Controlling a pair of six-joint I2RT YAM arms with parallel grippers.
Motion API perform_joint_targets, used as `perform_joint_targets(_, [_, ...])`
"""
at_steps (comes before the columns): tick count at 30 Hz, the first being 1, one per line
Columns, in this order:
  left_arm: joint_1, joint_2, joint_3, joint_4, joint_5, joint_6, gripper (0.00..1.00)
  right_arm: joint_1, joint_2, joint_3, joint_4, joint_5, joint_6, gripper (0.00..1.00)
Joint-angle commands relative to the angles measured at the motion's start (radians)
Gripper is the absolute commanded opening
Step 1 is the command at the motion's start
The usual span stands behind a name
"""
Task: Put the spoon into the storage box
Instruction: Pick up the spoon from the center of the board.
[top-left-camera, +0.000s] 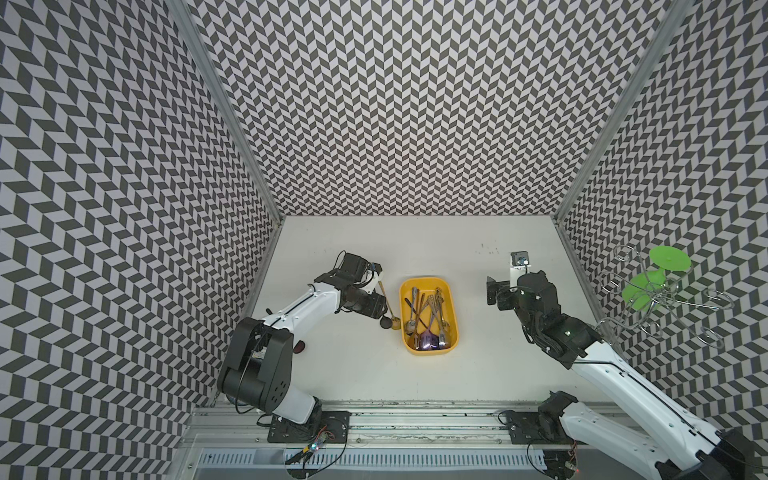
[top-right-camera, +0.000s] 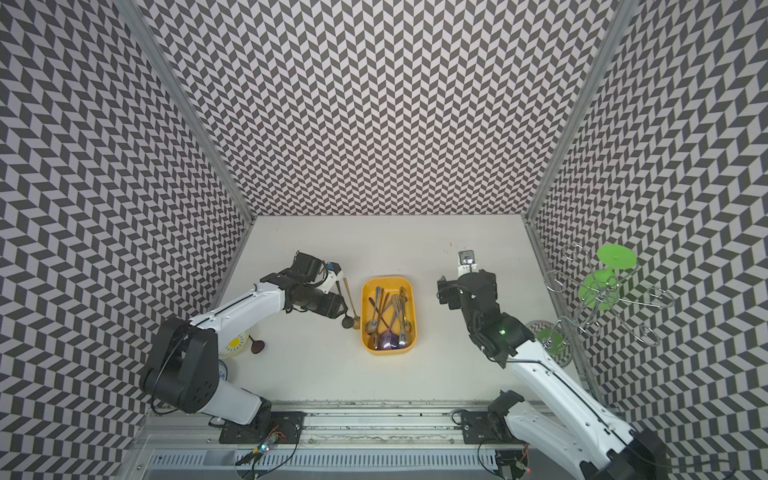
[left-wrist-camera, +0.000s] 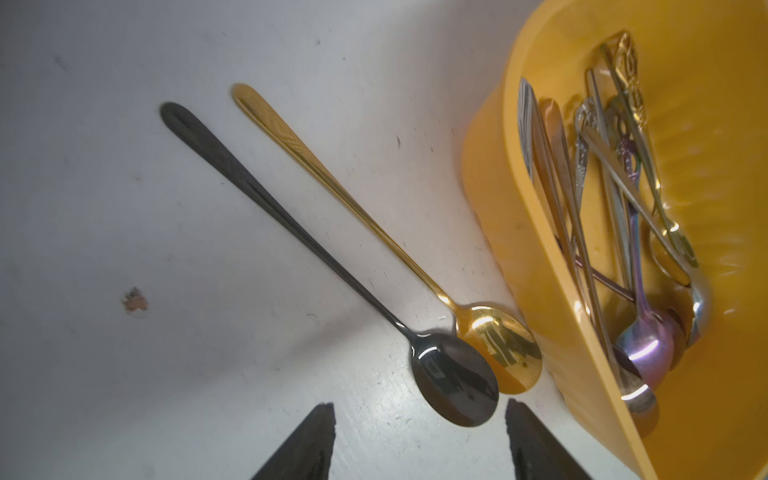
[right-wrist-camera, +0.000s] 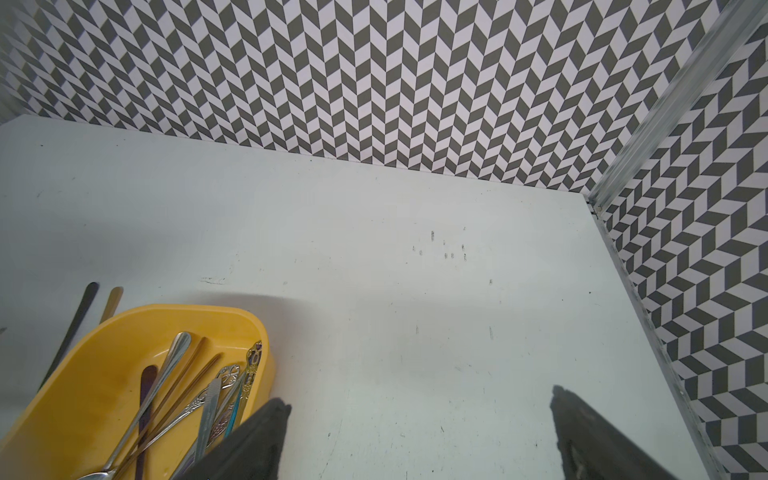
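Two long spoons lie side by side on the white table, left of the storage box: a black spoon (left-wrist-camera: 455, 380) (top-left-camera: 387, 323) and a gold spoon (left-wrist-camera: 498, 349) (top-left-camera: 385, 297), bowls touching. The storage box (top-left-camera: 428, 280) (top-right-camera: 388, 279) (left-wrist-camera: 490, 166) (right-wrist-camera: 124, 320) is a yellow tray holding several spoons. My left gripper (left-wrist-camera: 419, 409) (top-left-camera: 379, 312) hovers open at the two bowls, with the black bowl just ahead of its fingertips (left-wrist-camera: 324, 419) and nothing between them. My right gripper (right-wrist-camera: 419, 399) (top-left-camera: 505, 291) stands wide open over bare table, right of the box.
A wire rack with green discs (top-left-camera: 656, 291) (top-right-camera: 611, 286) hangs at the right wall. Near the left arm's base sit a white dish with a yellow sun (top-right-camera: 235, 345) and a dark red spoon-like thing (top-right-camera: 257, 345). Patterned walls close in three sides.
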Motion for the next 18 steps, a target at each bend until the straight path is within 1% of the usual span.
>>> perform_joint_targets(1, [-0.038,-0.002,-0.032,-0.003,-0.045,0.070,0.70,-0.004,-0.018,-0.010,0.053,0.016,-0.008,1.00])
perform_joint_targets(4, [-0.072,0.019,-0.050,-0.006,-0.080,0.082,0.75,-0.004,-0.037,-0.029,0.072,0.021,-0.010,1.00])
perform_joint_targets(10, [-0.110,0.065,-0.026,-0.010,-0.102,0.080,0.75,-0.004,-0.056,-0.051,0.088,0.019,-0.009,1.00])
perform_joint_targets(15, [-0.138,0.110,0.004,0.002,-0.139,0.062,0.77,-0.004,-0.065,-0.056,0.092,0.023,-0.012,1.00])
perform_joint_targets(18, [-0.150,0.134,0.006,0.010,-0.142,0.046,0.80,-0.004,-0.073,-0.066,0.099,0.028,-0.016,1.00])
